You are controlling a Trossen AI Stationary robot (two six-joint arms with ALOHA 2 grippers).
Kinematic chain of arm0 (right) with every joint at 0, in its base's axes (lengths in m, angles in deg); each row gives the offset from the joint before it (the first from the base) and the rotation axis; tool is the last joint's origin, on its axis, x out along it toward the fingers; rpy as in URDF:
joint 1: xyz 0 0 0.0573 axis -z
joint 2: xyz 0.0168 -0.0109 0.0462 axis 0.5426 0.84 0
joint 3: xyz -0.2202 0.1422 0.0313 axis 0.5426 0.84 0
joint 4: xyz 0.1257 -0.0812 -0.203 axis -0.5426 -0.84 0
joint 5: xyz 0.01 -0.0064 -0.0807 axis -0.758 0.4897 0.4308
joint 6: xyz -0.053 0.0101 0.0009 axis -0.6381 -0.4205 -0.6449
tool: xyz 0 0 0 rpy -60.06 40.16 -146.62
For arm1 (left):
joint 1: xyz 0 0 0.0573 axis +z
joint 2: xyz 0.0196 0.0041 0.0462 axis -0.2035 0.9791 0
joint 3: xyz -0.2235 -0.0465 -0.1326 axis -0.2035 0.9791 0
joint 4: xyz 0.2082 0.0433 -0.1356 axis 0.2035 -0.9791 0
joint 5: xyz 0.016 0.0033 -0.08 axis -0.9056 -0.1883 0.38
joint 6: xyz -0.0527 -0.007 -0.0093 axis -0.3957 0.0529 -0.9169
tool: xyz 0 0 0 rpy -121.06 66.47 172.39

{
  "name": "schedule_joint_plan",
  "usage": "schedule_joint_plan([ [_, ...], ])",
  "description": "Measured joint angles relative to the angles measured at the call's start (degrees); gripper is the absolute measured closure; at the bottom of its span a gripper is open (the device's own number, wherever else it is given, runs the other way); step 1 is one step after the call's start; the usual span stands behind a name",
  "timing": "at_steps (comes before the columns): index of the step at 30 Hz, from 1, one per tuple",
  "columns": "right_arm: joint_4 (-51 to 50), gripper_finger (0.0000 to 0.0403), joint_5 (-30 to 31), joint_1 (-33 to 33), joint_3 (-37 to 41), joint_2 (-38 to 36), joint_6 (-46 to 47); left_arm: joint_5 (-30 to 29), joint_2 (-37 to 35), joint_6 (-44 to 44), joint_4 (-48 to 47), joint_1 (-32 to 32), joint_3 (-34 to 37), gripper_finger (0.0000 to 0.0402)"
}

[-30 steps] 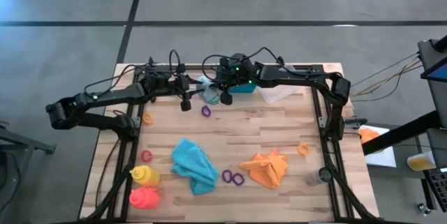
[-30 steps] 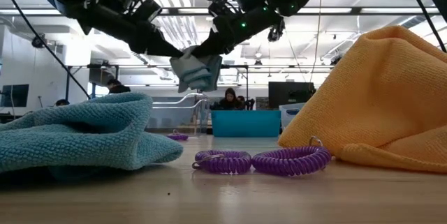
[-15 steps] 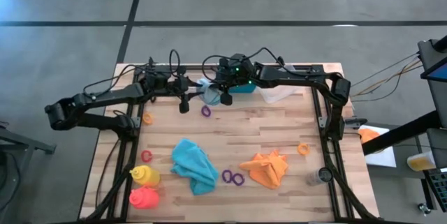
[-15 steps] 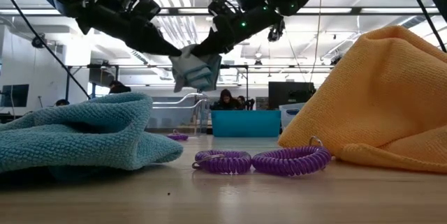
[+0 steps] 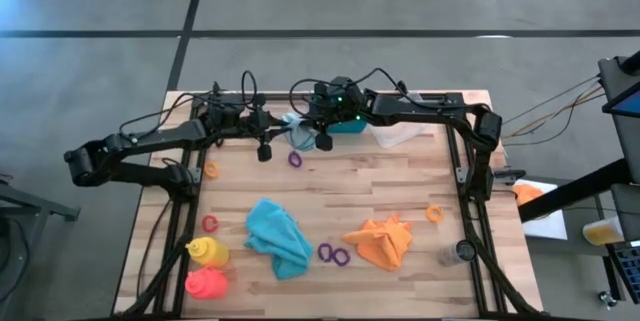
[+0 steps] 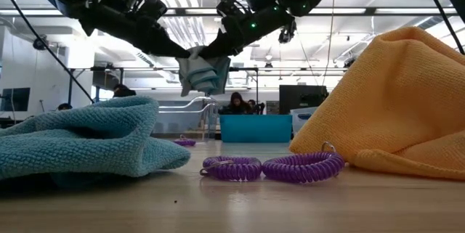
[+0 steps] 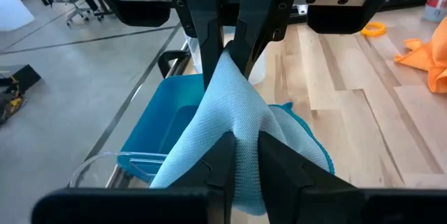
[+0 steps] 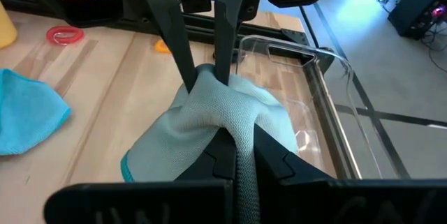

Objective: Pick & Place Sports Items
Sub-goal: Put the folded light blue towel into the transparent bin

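Pale blue cloth [image 6: 204, 72], edges hidden between both end effectors.

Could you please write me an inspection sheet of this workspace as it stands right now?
Surface: wooden table, slats bare in the middle.
Job's things: pale blue cloth held in the air by the right gripper; teal cloth, orange cloth, purple rings, yellow bottle, pink-red bottle on the table.
Clutter: teal bin, clear tray.
Grippers: left gripper closing and right gripper shut on the pale blue cloth.
Cables: black loops over both wrists.
Surroundings: people seated behind.
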Motion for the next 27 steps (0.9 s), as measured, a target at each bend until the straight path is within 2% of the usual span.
schedule_joint_plan([
  [4,0.0,0.0392,0.0,0.0,0.0,0.0,0.0,-0.2,0.0,-2.9,0.0,-0.1,0.0,0.0352],
  [10,0.0,0.0392,0.0,0.0,0.0,0.0,0.0,-0.2,0.0,0.0,-0.1,-0.1,0.0,0.0353],
  [27,0.1,0.0392,0.0,0.0,0.0,0.0,0.0,-0.3,0.0,-0.7,-0.2,-0.1,0.1,0.0354],
])
